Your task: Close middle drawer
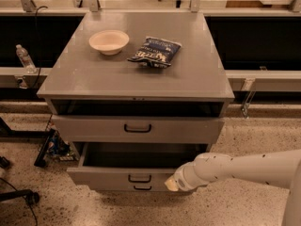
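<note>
The middle drawer [108, 177] is a low grey front with a small black handle [139, 178]. It stands partly pulled out of the grey cabinet [141, 74], and its plain grey tray shows empty behind the front. My gripper [172, 184] is at the end of the white arm [244, 167], which comes in from the right. Its tip rests against the right part of the drawer's front, right of the handle.
The taller top drawer [94, 126] with a bigger handle sits slightly out, with a dark gap above it. Another small handle [142, 188] shows just below the middle drawer. A bowl [108, 41] and a chip bag [155, 51] lie on the cabinet top. Cables and a chair base are at the left.
</note>
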`<state>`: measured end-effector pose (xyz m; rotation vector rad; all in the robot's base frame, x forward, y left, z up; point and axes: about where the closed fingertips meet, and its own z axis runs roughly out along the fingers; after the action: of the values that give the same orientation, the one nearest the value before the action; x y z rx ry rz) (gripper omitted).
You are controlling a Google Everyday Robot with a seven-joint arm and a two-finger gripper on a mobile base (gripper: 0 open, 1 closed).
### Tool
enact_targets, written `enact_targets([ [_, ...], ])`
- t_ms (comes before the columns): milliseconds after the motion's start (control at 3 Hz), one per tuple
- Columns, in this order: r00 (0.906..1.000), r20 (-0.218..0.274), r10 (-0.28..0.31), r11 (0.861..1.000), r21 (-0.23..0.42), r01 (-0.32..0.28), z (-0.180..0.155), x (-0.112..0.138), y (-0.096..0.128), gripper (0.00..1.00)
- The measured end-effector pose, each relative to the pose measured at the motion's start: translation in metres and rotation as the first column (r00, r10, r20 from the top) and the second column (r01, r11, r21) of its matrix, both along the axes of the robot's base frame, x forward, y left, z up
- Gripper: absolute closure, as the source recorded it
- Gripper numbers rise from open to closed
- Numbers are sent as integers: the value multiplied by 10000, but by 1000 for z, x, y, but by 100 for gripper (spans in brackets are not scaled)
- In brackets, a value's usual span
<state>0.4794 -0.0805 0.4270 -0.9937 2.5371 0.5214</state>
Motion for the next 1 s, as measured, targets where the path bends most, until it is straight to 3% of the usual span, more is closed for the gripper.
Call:
enact_targets([
  [333,10000,59,17,10000,-22,-16,-1,2,1,100],
  [1000,9921,1200,357,9988,-372,-314,-13,40,12,100],
])
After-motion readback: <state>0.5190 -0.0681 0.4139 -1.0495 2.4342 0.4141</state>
